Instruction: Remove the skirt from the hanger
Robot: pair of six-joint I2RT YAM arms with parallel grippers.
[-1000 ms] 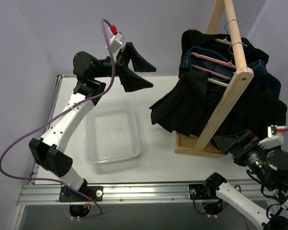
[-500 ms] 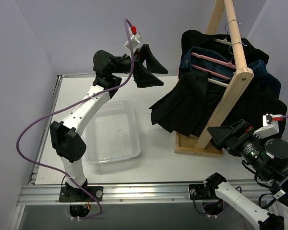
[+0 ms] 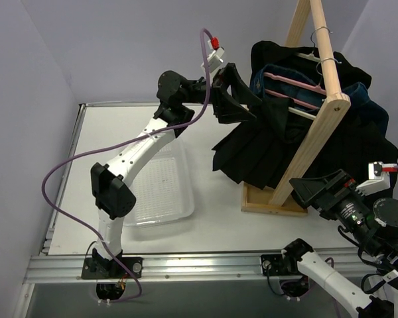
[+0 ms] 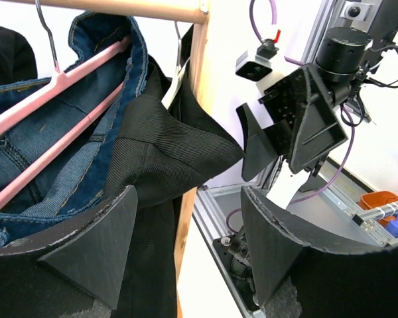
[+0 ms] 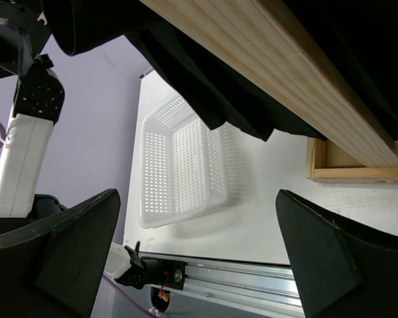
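Black matte fabric of the skirt [image 3: 252, 156] is hanging in pleats from the cream hanger [image 3: 300, 113] on the wooden rack [image 3: 305, 152] and flaring leftward. The left gripper [image 3: 251, 109] is hovering spread wide beside its waist. The right gripper [image 5: 198, 195] is gaping wide too.

The black pleated skirt [image 3: 249, 156] hangs from the pale cream hanger [image 3: 300, 113] on the wooden rail, its wide matte hem flaring left over the table; only a short bar of the hanger shows above the cloth
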